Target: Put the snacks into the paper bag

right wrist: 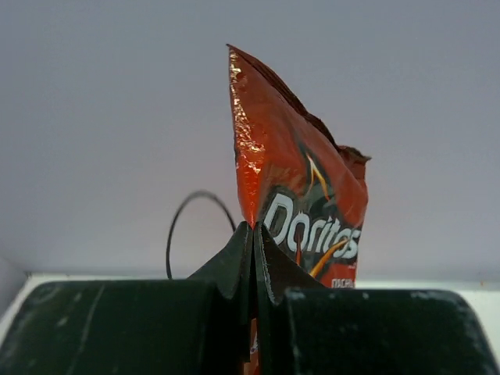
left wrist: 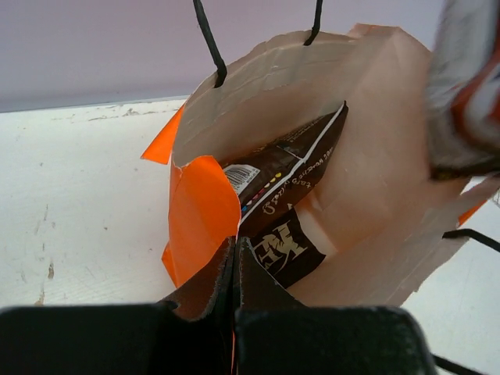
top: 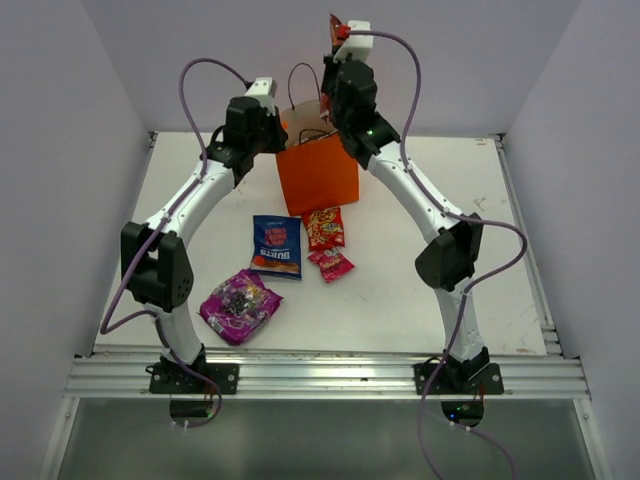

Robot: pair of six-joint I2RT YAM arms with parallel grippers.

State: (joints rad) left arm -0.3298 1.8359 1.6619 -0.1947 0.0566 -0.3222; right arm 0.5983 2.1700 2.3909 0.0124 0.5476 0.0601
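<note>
Left jaws pinch the paper bag [left wrist: 201, 212] rim; right jaws pinch the Doritos bag [right wrist: 301, 199] above it.

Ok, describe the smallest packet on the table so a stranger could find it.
Find the upright orange paper bag. In front of it lies a red-yellow packet, and right at that packet's near end is the pink-red packet. It is smaller than the blue bag to its left and the purple bag.
</note>
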